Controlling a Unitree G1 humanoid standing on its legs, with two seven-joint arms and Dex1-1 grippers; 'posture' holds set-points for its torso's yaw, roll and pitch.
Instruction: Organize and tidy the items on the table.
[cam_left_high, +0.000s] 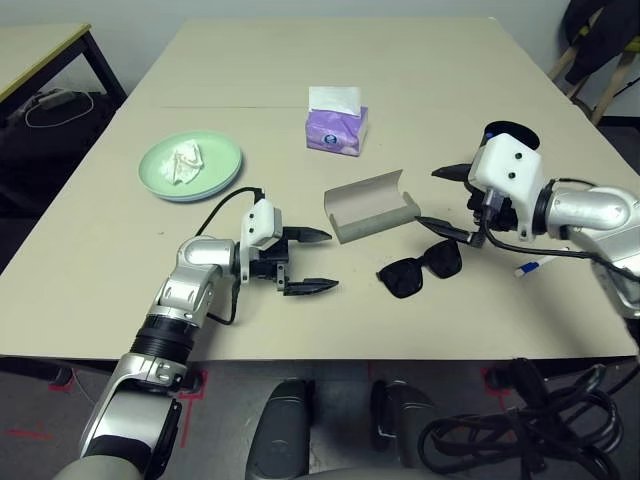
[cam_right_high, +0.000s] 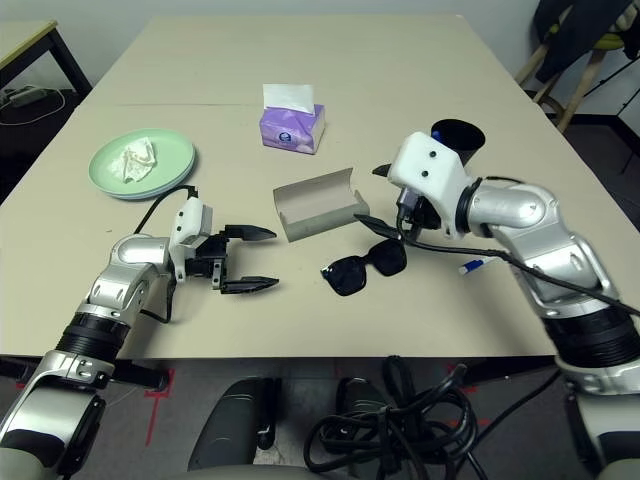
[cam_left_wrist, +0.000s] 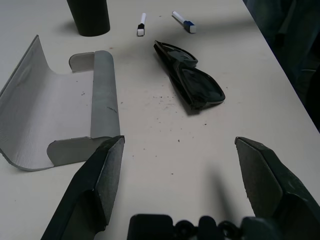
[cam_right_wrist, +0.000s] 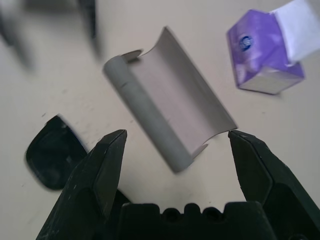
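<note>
Two grippers spread wide, both empty. Left gripper (cam_left_high: 309, 262) low over table (cam_left_high: 420, 90); open glasses case (cam_left_high: 370, 205) ahead. Right gripper (cam_left_high: 449, 200) beside case, sunglasses (cam_left_high: 421, 268) below. Step judged: casing sunglasses. Next: right descends, pinches frame.

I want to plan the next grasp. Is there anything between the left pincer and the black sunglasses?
Nothing visible blocks it. The left pincer is open, and only bare table lies between it and the sunglasses. The open grey glasses case sits off to one side of that path.
</note>
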